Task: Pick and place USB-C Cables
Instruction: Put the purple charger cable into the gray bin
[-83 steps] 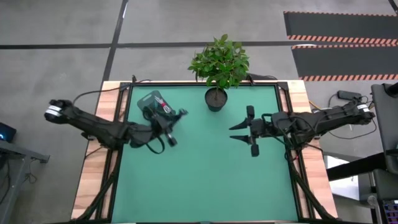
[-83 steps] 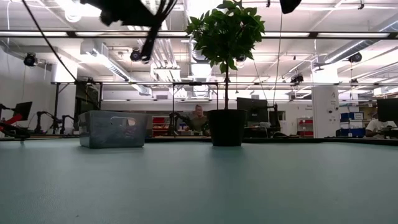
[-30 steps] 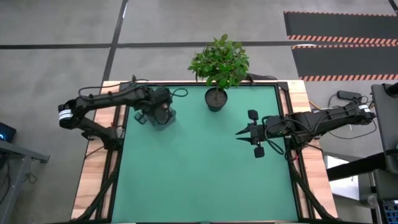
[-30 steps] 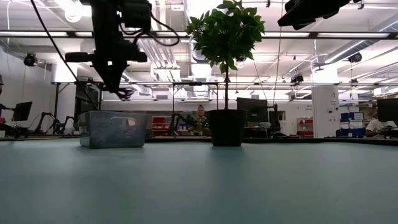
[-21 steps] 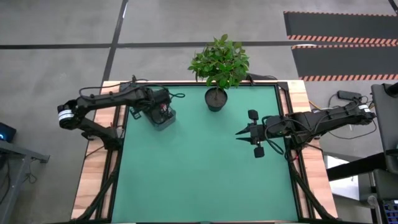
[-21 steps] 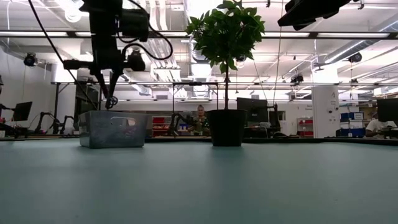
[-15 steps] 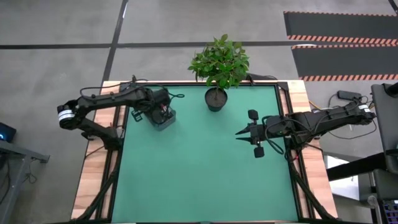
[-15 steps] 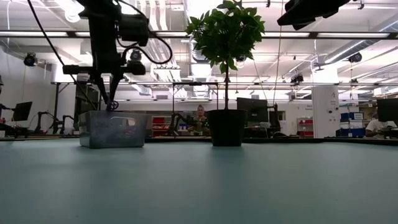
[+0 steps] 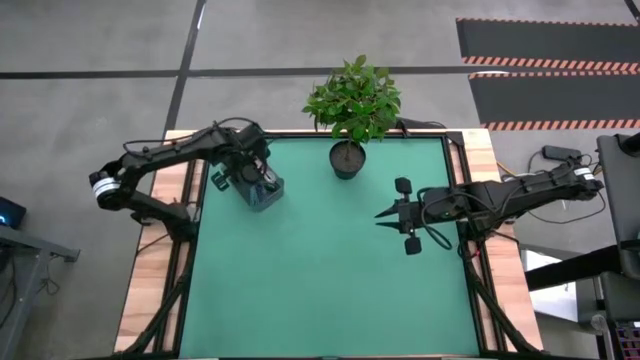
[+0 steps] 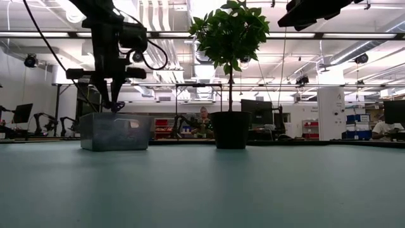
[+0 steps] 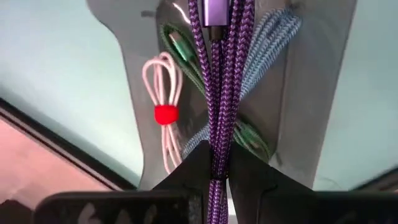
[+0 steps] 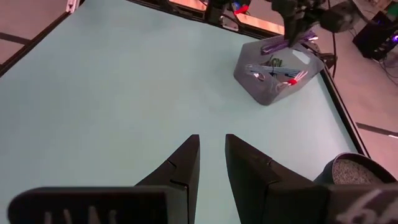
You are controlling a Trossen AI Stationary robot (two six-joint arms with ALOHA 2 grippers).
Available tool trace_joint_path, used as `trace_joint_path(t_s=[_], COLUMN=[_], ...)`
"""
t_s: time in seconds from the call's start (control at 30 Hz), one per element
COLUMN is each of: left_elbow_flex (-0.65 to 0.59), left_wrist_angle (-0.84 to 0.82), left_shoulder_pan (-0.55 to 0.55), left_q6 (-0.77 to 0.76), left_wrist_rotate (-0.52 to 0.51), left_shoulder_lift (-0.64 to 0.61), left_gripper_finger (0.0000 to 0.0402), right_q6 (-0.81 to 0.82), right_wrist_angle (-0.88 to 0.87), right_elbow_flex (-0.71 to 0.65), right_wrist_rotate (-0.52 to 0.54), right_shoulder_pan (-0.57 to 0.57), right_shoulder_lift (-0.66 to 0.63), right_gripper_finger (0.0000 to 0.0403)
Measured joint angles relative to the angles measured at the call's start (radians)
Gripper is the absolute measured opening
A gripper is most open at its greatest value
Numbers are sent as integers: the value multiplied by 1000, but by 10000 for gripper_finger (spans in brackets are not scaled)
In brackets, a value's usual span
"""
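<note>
My left gripper (image 9: pixel 257 178) points down over the grey see-through plastic basket (image 9: pixel 264 192) near the table's far left corner, shut on the dark purple braided cable (image 11: pixel 219 93). In the basket (image 11: pixel 311 93) lie the white cable with a red tie (image 11: pixel 163 115), the green cable (image 11: pixel 181 48) and the teal cable (image 11: pixel 277 37). In the low view the left gripper (image 10: pixel 117 106) stands just above the basket's rim (image 10: pixel 114 115). My right gripper (image 9: pixel 381 213) hovers over the table's right half, open by a narrow gap (image 12: pixel 212 142), holding nothing. My left gripper pinches the purple cable bundle (image 11: pixel 218 163) between its two fingers, coming from above and pointing down, the bundle lying across the fingertips. The bundle lies roughly level over the basket, connector end (image 11: pixel 214 14) out to one side. Whether that end touches the cables beneath, I cannot tell.
A potted plant (image 9: pixel 348 158) stands at the table's far edge, right of the basket, its pot (image 10: pixel 230 130) level with the basket in the low view. Bare green mat (image 9: pixel 330 280) fills the middle and near side. People and benches show in the room behind.
My left gripper has turned to point straight down and sunk toward the basket's rim, shifting slightly toward the table's left edge. It has stayed shut on the purple cable, which now lies roughly level over the basket.
</note>
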Motion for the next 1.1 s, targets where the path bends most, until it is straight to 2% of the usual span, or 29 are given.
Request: trace_joint_path(t_s=[0.17, 0.23, 0.9, 1.1], left_elbow_flex=[-1, -1, -42, -88], left_wrist_angle=[4, 4, 51, 58], left_shoulder_pan=[47, 57, 69, 69], left_q6=[-38, -52, -52, -52], left_wrist_rotate=[151, 179, 196, 196], left_shoulder_lift=[-1, -1, 0, 0], left_gripper_finger=[26, 26, 26, 26], right_q6=[-11, -14, -13, -13], right_wrist_angle=[0, 2, 22, 22], right_elbow_flex=[0, 0, 0, 0], right_wrist_rotate=[0, 0, 2, 2], right_shoulder_pan=[0, 0, 0, 0], right_shoulder_lift=[18, 20, 22, 22], right_gripper_finger=[68, 68, 68, 68])
